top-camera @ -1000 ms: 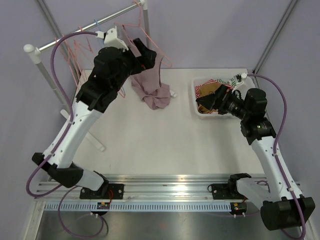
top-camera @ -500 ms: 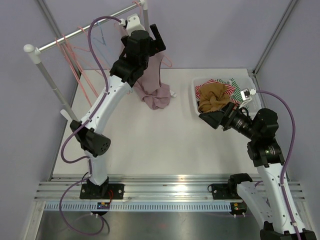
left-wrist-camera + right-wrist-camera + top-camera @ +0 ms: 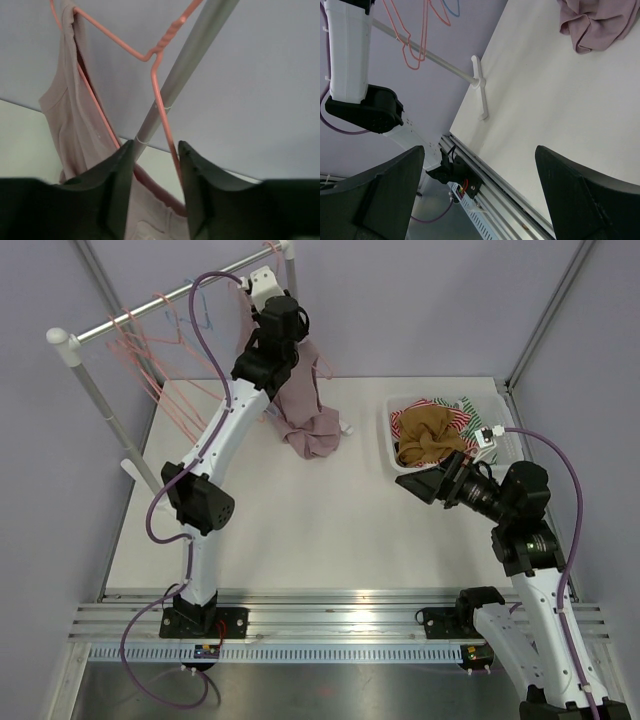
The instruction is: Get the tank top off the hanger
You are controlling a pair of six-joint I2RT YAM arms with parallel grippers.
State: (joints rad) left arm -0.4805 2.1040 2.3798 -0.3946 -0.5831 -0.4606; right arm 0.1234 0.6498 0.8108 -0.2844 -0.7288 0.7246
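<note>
Mauve-pink fabric is seen hanging from the rack at the far left of the table [image 3: 300, 530]: the mauve-pink tank top [image 3: 70, 125] is carried by the thin pink wire hanger [image 3: 117, 42], with one strap looped over the hanger's upper shoulder.

The garment's long axis is judged to run nearly upright, straps at the top. Its hem end is dropped onto the table, where it is bunched in a heap just below the rack.

The left gripper [image 3: 155, 150] is raised to the hanger with its jaws parted. The lower wire and the grey metal rack pole [image 3: 195, 55] are seen between them, and nothing is clamped.

The right gripper [image 3: 480, 150] is held high over the table beside the white plastic bin [image 3: 392, 460], its jaws spread and empty.

For the step in hand, it is judged that cloth rather than wire should be gripped. The strap should then be lifted up and off the hanger's shoulder, not dragged down, so that the hanger is not pulled from the rack.
</note>
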